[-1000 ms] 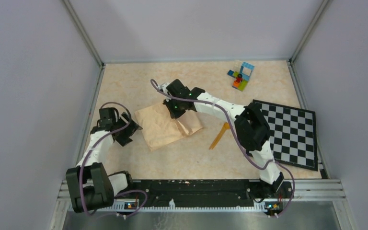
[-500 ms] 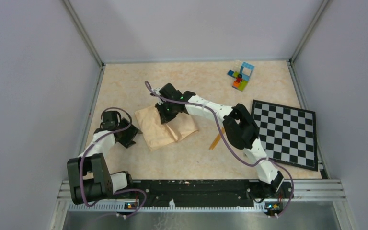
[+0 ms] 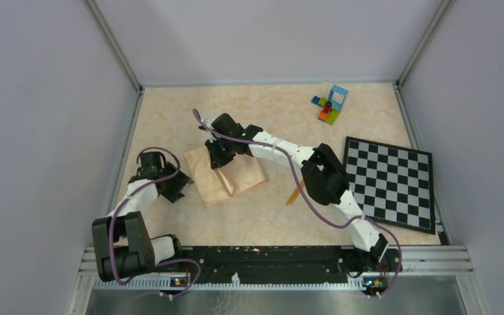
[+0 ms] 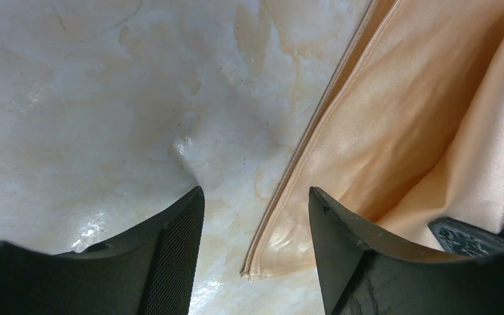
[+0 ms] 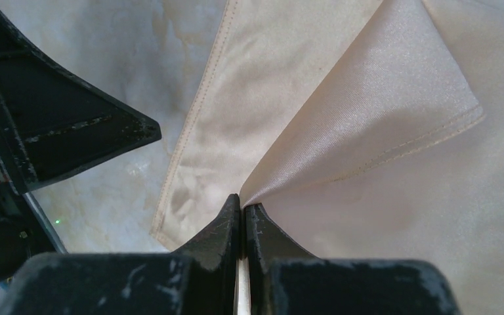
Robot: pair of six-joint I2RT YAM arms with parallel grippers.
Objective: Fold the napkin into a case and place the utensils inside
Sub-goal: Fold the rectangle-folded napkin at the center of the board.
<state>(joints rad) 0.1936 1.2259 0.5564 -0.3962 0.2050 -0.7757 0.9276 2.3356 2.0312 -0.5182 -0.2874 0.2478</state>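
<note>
The peach-tan napkin [image 3: 236,178] lies partly folded on the table left of centre. My right gripper [image 3: 218,153] hovers over its far-left part, shut on a lifted edge of the napkin [image 5: 361,105], which it holds over the layer below. My left gripper [image 3: 178,187] is open at the napkin's left edge. The near-left corner of the napkin [image 4: 282,252] lies flat between its fingers [image 4: 170,243], untouched. Only the handles of two orange utensils show beside my right arm; I cannot tell which ones they are.
A black-and-white checkered board [image 3: 394,184] lies at the right. Multicoloured toy bricks [image 3: 330,104] stand at the back right. The left gripper's black finger [image 5: 72,131] shows close by in the right wrist view.
My right gripper has carried the napkin's edge leftward, so the cloth now looks narrower. The left gripper's fingers have narrowed a little.
</note>
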